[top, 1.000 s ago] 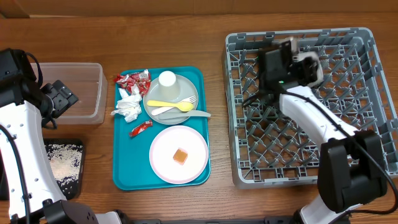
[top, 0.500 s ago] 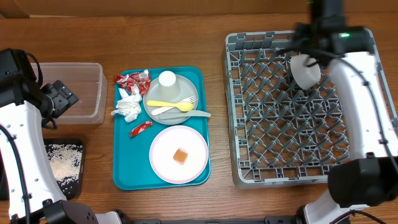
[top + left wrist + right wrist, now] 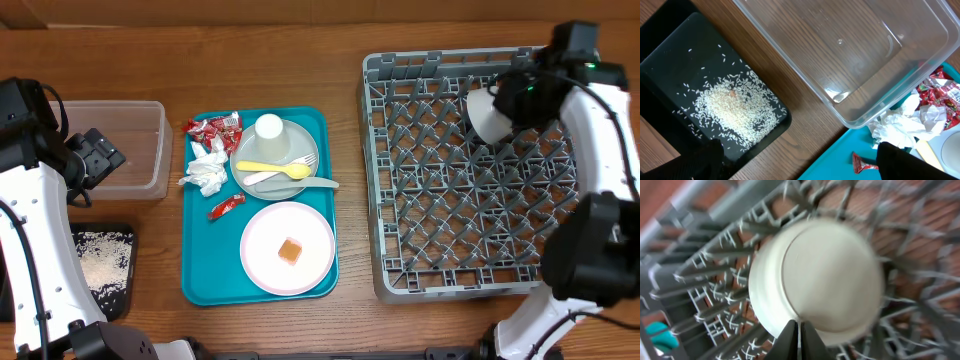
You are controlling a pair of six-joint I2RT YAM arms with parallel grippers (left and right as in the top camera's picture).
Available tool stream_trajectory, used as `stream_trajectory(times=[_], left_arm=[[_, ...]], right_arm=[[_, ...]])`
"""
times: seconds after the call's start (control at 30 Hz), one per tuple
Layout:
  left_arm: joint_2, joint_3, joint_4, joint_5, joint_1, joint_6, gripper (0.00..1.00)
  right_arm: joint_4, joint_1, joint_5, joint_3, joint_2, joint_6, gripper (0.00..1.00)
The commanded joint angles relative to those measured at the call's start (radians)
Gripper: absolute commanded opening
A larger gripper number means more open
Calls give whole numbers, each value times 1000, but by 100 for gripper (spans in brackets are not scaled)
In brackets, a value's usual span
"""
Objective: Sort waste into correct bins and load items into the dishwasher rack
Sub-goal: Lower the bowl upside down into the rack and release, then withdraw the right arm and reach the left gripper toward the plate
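Observation:
The small whitish bowl (image 3: pixel 485 118) (image 3: pixel 825 275) stands on edge among the pegs at the back of the dishwasher rack (image 3: pixel 450 285). My right gripper (image 3: pixel 522 95) (image 3: pixel 799 339) hovers just right of it, jaws shut together, nothing between them. My left gripper (image 3: pixel 95 155) (image 3: pixel 802 167) is open and empty above the wood between the black tray (image 3: pixel 670 60) with rice (image 3: pixel 730 110) and the teal tray (image 3: pixel 200 280). The clear tub (image 3: pixel 125 150) (image 3: pixel 840 50) is empty. On the teal tray lie red wrappers (image 3: pixel 212 126) (image 3: pixel 860 162), a napkin (image 3: pixel 207 170) and a pink plate (image 3: pixel 265 235) with an orange cube (image 3: pixel 290 250).
A grey plate (image 3: pixel 250 150) on the teal tray carries a white cup (image 3: pixel 268 127), a yellow spoon (image 3: pixel 272 168) and white cutlery (image 3: pixel 300 183). The black tray (image 3: pixel 100 265) sits at the table's front left. Upright pegs fill the rack floor.
My right arm has turned its gripper at the back of the rack. Its jaws have closed, and the bowl now stands free in the rack. The left arm has not moved.

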Motion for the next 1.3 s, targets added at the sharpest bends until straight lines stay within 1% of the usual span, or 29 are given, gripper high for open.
stream_trajectory(times=[0.0, 0.1, 0.3, 0.33, 0.37, 0.4, 0.43, 0.47, 0.5, 0.53, 0.57, 0.63, 0.7, 0.77, 0.8, 0.83, 0.9, 1.03, 1.13, 1.23, 1.27], left_arm=[[5, 19, 3, 2, -4, -6, 100], [5, 19, 3, 2, -4, -7, 100], [5, 19, 3, 2, -4, -6, 100], [5, 19, 3, 2, -4, -6, 100], [5, 19, 3, 2, -4, -6, 100], [5, 19, 3, 2, -4, -7, 100], [5, 19, 3, 2, -4, -6, 100], [5, 19, 3, 2, -4, -6, 100], [5, 19, 3, 2, -4, -6, 100], [5, 19, 3, 23, -4, -24, 100], [5, 19, -2, 60, -4, -34, 100], [5, 19, -48, 190, -4, -34, 100], [5, 19, -59, 336, -5, -26, 100], [5, 12, -49, 486, -18, 74, 100], [5, 7, -49, 549, -34, 143, 100], [5, 1, -55, 577, -51, 188, 100], [5, -16, -80, 570, -103, 231, 100], [5, -74, -110, 540, -237, 256, 100], [5, -143, -102, 544, -347, 252, 100], [5, -214, -77, 543, -475, 251, 99], [5, -233, -63, 543, -517, 248, 99]], right_arm=[[13, 37, -40, -3, 26, 1, 7], [10, 57, -39, -3, 37, 0, 4], [-17, 78, -40, 36, -9, 1, 4], [-24, 78, -40, 50, -26, 1, 4], [-32, 78, -40, 66, -43, 1, 9], [-42, 78, -40, 87, -65, 1, 16], [-48, 78, -40, 106, -86, 1, 36], [-53, 78, -40, 123, -106, 1, 70], [-54, 78, -40, 139, -123, 1, 98], [-53, 78, -40, 169, -157, 1, 100], [-50, 78, -40, 180, -172, 1, 100], [-34, 78, -35, 194, -202, 1, 100], [-19, 77, -17, 195, -222, 1, 100], [-3, 77, 35, 195, -237, 1, 100], [8, 77, 76, 195, -240, 1, 100], [19, 77, 121, 195, -240, 1, 100], [51, 77, 261, 190, -238, 1, 100], [97, 66, 483, 183, -237, 13, 100], [126, 21, 523, 183, -237, 28, 100], [110, -46, 514, 183, -237, 108, 100], [111, -63, 515, 183, -237, 113, 100]])
